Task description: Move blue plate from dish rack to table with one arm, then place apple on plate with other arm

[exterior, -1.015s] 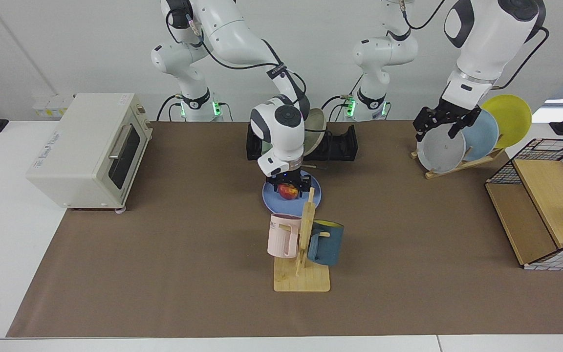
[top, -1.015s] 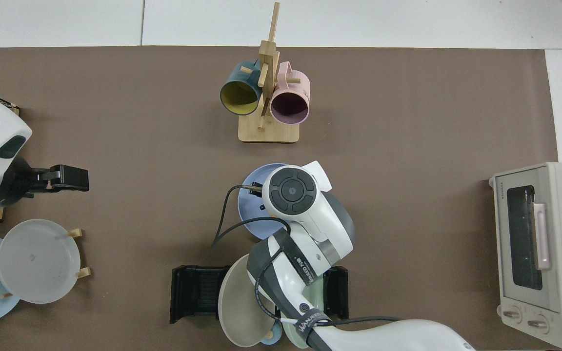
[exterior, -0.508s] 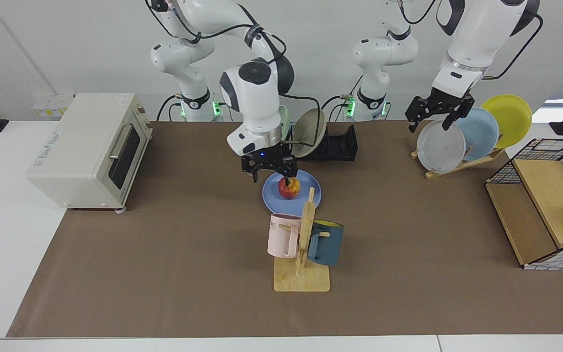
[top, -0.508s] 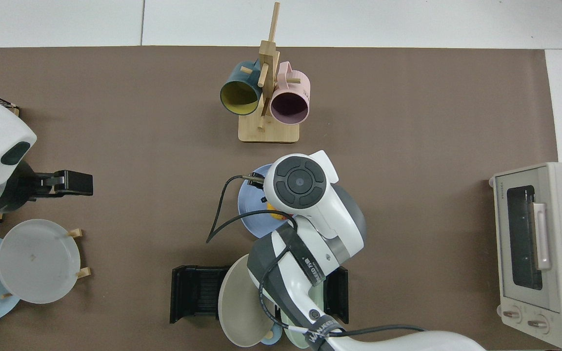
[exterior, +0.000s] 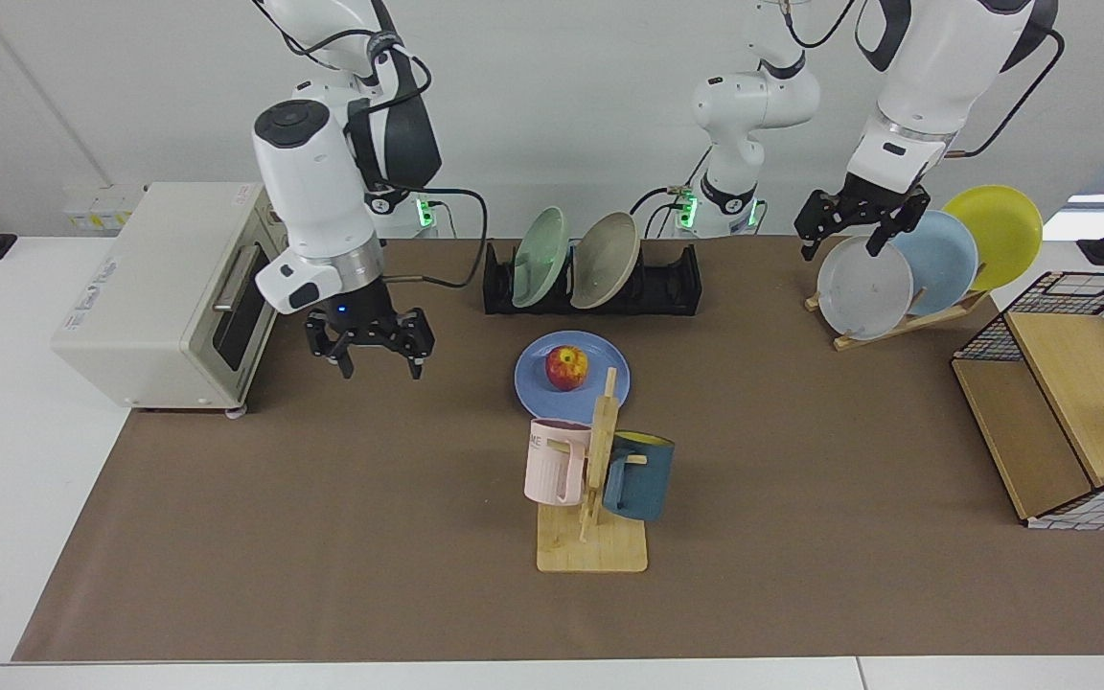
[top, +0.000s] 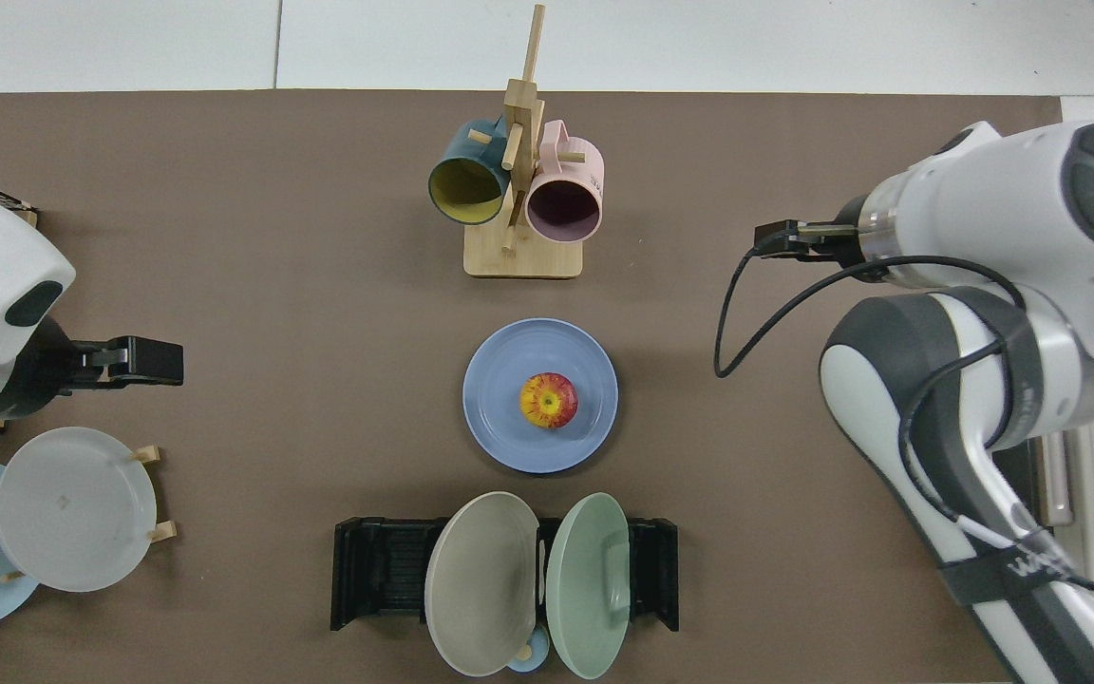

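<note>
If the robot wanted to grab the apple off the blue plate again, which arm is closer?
The right one. Its right hand hangs open and empty nearer the apple on the blue plate; the left hand waits farther off by the wooden plate stand.

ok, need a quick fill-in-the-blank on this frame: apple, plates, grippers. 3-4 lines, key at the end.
1. The apple rests on the ____ plate.
2. The dish rack holds ____ plates, one green and one beige.
3. The right gripper, jaws open, hangs near the ____.
4. The left gripper waits over the wooden stand, above the ____ plate.

Missing words: blue; two; toaster oven; grey
</note>
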`<state>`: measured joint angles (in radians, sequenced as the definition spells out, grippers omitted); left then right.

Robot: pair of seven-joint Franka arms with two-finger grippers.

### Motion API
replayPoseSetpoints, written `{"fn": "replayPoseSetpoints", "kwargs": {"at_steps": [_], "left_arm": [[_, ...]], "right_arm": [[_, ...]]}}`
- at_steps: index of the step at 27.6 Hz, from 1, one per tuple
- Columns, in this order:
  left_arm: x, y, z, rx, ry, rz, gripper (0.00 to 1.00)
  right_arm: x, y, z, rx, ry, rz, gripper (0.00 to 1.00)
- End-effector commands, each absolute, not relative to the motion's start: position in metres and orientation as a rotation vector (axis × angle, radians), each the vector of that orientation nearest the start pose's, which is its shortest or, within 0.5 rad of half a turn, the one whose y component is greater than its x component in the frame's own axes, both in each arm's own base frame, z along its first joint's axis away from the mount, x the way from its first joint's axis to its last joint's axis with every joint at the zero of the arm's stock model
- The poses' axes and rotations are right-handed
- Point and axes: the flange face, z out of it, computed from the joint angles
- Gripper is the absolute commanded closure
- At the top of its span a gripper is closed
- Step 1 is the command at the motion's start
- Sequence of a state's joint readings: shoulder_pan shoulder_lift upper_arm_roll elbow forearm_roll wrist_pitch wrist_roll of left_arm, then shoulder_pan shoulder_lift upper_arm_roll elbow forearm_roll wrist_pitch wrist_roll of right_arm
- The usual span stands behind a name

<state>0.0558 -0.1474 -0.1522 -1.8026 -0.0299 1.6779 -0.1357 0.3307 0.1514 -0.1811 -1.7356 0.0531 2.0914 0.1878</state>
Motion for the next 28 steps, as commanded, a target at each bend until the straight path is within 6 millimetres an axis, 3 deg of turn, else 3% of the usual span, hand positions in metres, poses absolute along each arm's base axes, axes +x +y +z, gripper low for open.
{"fn": "replayPoseSetpoints", "kwargs": {"at_steps": [1, 4, 9, 17, 24, 28], "left_arm": [[0.511, -0.058, 0.6, -3.147, -0.064, -0.028, 0.0], [0.512, -0.059, 0.6, -3.149, -0.062, -0.025, 0.0], [0.512, -0.06, 0.6, -3.149, -0.067, -0.028, 0.0], [0.512, -0.058, 0.6, -3.15, -0.074, -0.027, 0.0], [0.512, -0.061, 0.6, -3.151, -0.07, -0.027, 0.0], [0.512, -0.061, 0.6, -3.151, -0.07, -0.027, 0.0]], "right_arm": [[0.617, 0.036, 0.51, -3.092, -0.024, -0.287, 0.0], [0.614, 0.007, 0.512, -3.103, -0.121, -0.253, 0.0], [0.599, -0.009, 0.531, -3.107, -0.142, -0.211, 0.0], [0.591, -0.006, 0.543, -3.104, -0.153, -0.151, 0.0], [0.59, 0.0, 0.565, -3.103, -0.164, -0.157, 0.0], [0.585, -0.003, 0.566, -3.099, -0.157, -0.108, 0.0]]}}
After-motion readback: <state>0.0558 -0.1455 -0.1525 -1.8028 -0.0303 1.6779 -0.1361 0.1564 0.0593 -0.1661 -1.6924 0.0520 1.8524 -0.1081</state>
